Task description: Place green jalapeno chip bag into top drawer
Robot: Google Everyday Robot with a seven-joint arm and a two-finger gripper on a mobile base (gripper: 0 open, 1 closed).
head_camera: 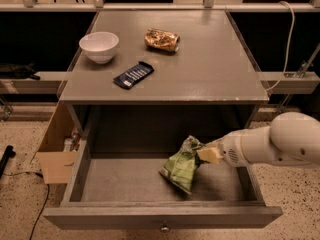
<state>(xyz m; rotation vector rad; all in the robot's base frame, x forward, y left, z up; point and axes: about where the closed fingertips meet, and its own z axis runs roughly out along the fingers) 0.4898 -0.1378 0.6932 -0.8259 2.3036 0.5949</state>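
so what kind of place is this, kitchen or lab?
Probably a lab or test area, not a home kitchen: a bare grey counter with one open top drawer, a speckled hard floor and a cardboard box beside it. The gripper reaches into the drawer from the right, holding the green jalapeno chip bag.
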